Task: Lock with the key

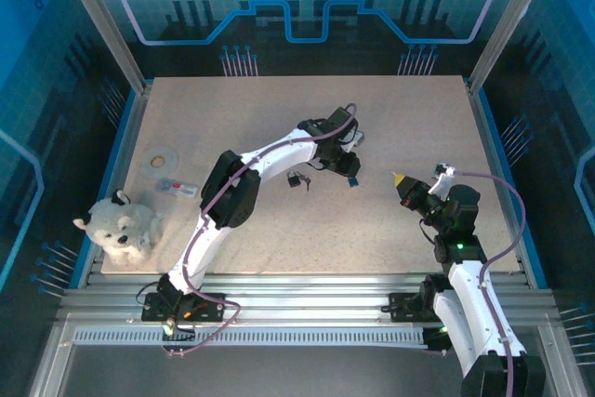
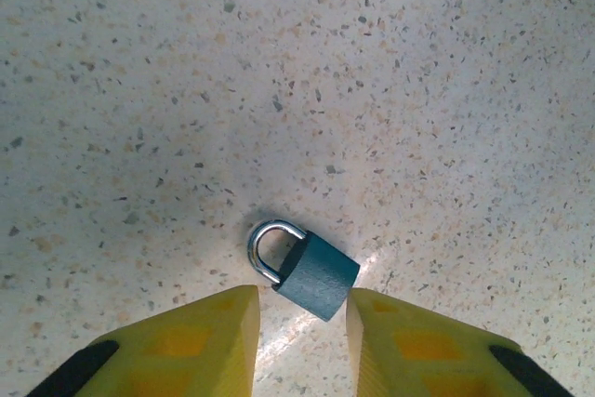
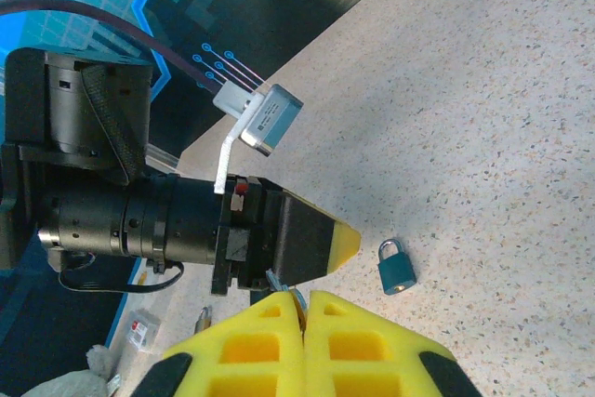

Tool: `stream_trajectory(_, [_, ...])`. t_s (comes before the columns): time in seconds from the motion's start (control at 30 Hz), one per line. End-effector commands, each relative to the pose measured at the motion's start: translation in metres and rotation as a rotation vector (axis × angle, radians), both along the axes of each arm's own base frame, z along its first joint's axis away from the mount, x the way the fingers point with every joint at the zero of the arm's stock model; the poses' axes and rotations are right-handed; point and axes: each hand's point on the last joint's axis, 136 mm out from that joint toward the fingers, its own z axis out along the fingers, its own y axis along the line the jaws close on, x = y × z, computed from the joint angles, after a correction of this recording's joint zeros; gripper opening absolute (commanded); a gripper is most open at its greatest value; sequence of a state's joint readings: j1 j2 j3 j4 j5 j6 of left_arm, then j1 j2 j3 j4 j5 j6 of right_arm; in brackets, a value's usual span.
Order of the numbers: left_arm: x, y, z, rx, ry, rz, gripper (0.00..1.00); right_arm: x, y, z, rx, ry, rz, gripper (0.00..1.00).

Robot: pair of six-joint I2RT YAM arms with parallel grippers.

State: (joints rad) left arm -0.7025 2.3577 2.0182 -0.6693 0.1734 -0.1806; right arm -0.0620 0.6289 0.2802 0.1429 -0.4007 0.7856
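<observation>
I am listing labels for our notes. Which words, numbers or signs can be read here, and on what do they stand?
No text can be read.
padlock: no marking visible on its blue body.
grey module on the left wrist: any print is too blurred.
small packet: print too small.

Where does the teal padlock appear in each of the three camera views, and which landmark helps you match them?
Top external: the padlock lies just right of the table's centre, at the left gripper's tip.
Left wrist: lower centre, at the mouth of the gap between the yellow fingers.
Right wrist: right of centre, low, just past the left gripper's yellow tip.
Shared landmark: the left gripper's yellow fingers.
</observation>
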Motion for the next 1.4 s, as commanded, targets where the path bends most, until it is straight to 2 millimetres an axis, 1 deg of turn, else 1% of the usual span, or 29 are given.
stream_trajectory(0.0, [0.006, 0.008, 0.025, 0.01, -0.056, 0.001, 0.36, 0.0, 0.003, 0.002, 0.006, -0.009, 0.013, 0.0])
stream_trajectory(0.07, [0.006, 0.01, 0.037, -0.005, -0.088, 0.006, 0.42, 0.001, 0.002, 0.001, 0.006, -0.008, 0.012, 0.0])
stream_trajectory(0.1, [0.007, 0.01, 0.048, -0.022, -0.112, 0.006, 0.46, 0.001, 0.003, 0.001, 0.005, -0.007, 0.014, 0.0])
stream_trajectory(0.23, [0.002, 0.014, 0.083, -0.091, -0.195, 0.017, 0.5, 0.001, 0.003, 0.0, 0.001, -0.003, 0.011, 0.0])
stream_trajectory(0.27, [0.001, 0.016, 0.096, -0.115, -0.226, 0.021, 0.55, 0.001, 0.002, -0.002, 0.0, 0.0, 0.01, 0.0])
stream_trajectory(0.33, [-0.004, 0.021, 0.114, -0.151, -0.277, 0.039, 0.64, 0.002, 0.003, -0.003, 0.0, 0.003, 0.011, 0.0])
stream_trajectory(0.43, [-0.012, 0.029, 0.145, -0.215, -0.356, 0.066, 0.71, 0.003, 0.004, -0.005, -0.001, 0.008, 0.015, 0.0])
stream_trajectory(0.47, [-0.016, 0.033, 0.153, -0.228, -0.38, 0.08, 0.76, 0.003, 0.004, -0.005, -0.001, 0.007, 0.019, 0.0])
stream_trajectory(0.5, [-0.018, 0.035, 0.163, -0.246, -0.405, 0.091, 0.85, 0.003, 0.005, -0.005, 0.0, 0.007, 0.021, 0.0])
stream_trajectory(0.57, [-0.027, 0.039, 0.175, -0.26, -0.434, 0.102, 0.97, 0.004, 0.005, -0.006, -0.003, 0.008, 0.02, 0.0])
stream_trajectory(0.6, [-0.032, 0.042, 0.181, -0.261, -0.453, 0.11, 0.99, 0.004, 0.005, -0.007, -0.004, 0.012, 0.018, 0.0])
stream_trajectory(0.7, [-0.045, 0.051, 0.202, -0.296, -0.5, 0.14, 0.99, 0.004, 0.005, -0.008, -0.01, 0.017, 0.017, 0.0])
stream_trajectory(0.8, [-0.058, 0.063, 0.218, -0.348, -0.526, 0.186, 0.99, 0.005, 0.005, -0.01, -0.015, 0.021, 0.015, 0.0])
stream_trajectory(0.83, [-0.062, 0.068, 0.222, -0.362, -0.531, 0.203, 0.99, 0.005, 0.005, -0.011, -0.017, 0.022, 0.016, 0.0])
stream_trajectory(0.93, [-0.07, 0.091, 0.229, -0.379, -0.557, 0.289, 0.99, 0.006, 0.006, -0.012, -0.022, 0.027, 0.019, 0.0])
stream_trajectory(1.03, [-0.076, 0.117, 0.229, -0.374, -0.605, 0.371, 0.99, 0.007, 0.007, -0.014, -0.033, 0.031, 0.021, 0.0])
stream_trajectory(1.27, [-0.091, 0.176, 0.198, -0.297, -0.694, 0.53, 0.99, 0.009, 0.008, -0.023, -0.08, 0.052, 0.014, 0.0])
stream_trajectory(1.37, [-0.097, 0.192, 0.186, -0.297, -0.707, 0.581, 0.99, 0.011, 0.009, -0.026, -0.096, 0.062, 0.018, 0.0])
